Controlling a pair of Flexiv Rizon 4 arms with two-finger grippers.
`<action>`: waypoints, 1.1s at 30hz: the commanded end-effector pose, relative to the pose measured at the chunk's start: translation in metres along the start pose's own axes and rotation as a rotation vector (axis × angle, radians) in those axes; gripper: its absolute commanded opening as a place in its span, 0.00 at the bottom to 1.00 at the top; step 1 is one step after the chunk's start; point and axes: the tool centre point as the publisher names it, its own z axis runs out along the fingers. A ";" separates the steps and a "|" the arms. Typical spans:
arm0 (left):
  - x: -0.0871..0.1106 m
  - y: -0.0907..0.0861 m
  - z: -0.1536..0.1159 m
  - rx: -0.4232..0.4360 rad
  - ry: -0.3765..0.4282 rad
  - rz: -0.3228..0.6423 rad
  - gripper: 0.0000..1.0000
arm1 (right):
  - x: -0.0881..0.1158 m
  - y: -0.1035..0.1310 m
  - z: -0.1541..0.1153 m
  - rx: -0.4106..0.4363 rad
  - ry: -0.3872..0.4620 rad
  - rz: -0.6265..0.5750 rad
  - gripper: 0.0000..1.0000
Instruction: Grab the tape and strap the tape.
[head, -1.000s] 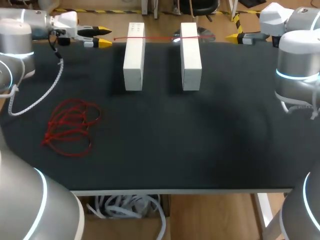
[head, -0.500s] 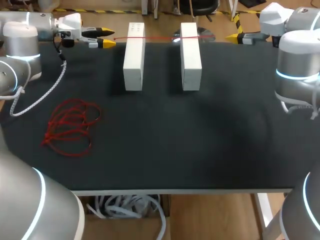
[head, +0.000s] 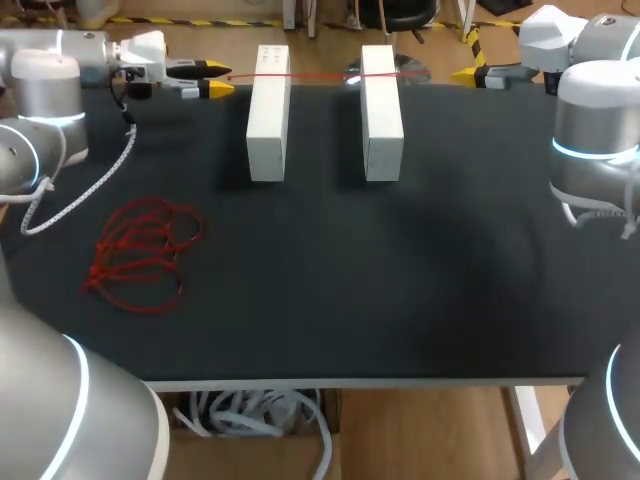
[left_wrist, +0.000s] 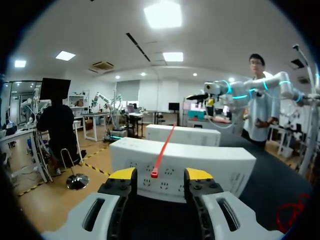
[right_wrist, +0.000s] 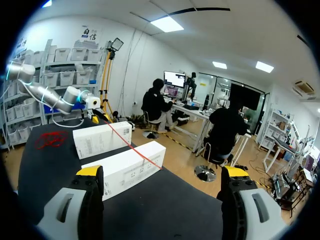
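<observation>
Spread left claw (head: 214, 78), upper left, must straddle the tip of the red tape (head: 310, 75) squarely. Right claw (right_wrist: 162, 174) is also spread.

A red tape (right_wrist: 135, 146) is laid across 2 white boxes (right_wrist: 115, 172) ahead of the right gripper (right_wrist: 162, 172), whose fingers are held wide apart.

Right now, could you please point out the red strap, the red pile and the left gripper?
red strap (head: 325, 75), head view, the middle of its span
red pile (head: 135, 243), head view, its tangled middle
left gripper (head: 215, 78), head view, midway between its yellow tips
</observation>
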 end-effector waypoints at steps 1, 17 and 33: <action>-0.009 0.007 0.001 0.011 0.320 -0.003 0.40 | 0.000 0.000 0.000 -0.001 0.000 0.000 1.00; -0.009 0.007 0.001 0.010 0.325 -0.003 0.25 | 0.000 0.000 0.000 -0.001 0.000 0.000 1.00; -0.012 0.005 0.001 0.015 0.328 0.004 0.09 | 0.000 0.000 0.000 -0.001 0.000 0.000 1.00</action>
